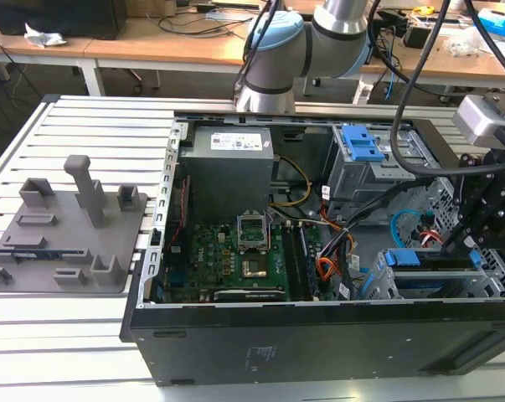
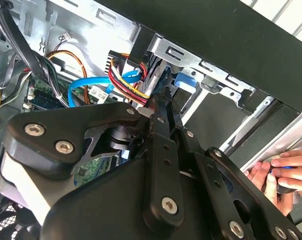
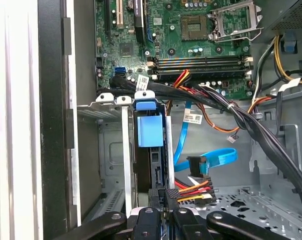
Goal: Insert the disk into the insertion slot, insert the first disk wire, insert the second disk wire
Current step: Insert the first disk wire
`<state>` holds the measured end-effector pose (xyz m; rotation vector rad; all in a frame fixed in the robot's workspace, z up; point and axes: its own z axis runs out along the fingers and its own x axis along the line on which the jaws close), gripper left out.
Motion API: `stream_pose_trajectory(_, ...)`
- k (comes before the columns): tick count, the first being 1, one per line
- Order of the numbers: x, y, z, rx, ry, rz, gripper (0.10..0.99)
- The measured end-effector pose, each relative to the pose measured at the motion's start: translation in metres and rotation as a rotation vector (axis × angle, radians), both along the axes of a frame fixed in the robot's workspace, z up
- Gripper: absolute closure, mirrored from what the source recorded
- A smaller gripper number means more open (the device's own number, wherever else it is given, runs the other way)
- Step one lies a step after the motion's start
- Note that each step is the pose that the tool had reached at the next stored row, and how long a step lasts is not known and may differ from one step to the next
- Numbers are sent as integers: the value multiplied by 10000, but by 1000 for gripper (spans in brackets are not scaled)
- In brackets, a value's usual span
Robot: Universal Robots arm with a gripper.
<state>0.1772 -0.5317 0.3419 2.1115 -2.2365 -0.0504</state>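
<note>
- Disk already down in the insertion slot, blue tab end toward the motherboard; first step judged done.
- First disk wire being worked now: black plug of the red-orange bundle right at the disk's rear edge, touching it or very nearly. Cannot tell whether pushed fully home, so step judged under way, not finished.
- Second disk wire lying loose just beside the slot, curving over the case floor, plug end free and joined to nothing at the disk; that step judged not yet done.
- Claw low over the back end of the disk, fingers drawn close together and, by the look of both wrist views, clamped on the plug of the first disk wire, with no more gap than the plug fills.
- Person's hand at the outer edge of the case in the second wrist view, well apart from the plug.
</note>
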Motion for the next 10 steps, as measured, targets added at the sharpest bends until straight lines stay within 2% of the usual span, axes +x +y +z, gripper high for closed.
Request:
stream_pose_trajectory(8, -1, -3, -55, 9, 14, 10, 914)
stream_pose_trajectory(9, 0, -3, -17, 3, 12, 10, 792)
stream_pose_trajectory(10, 0, -3, 73, -2, 11, 10, 671)
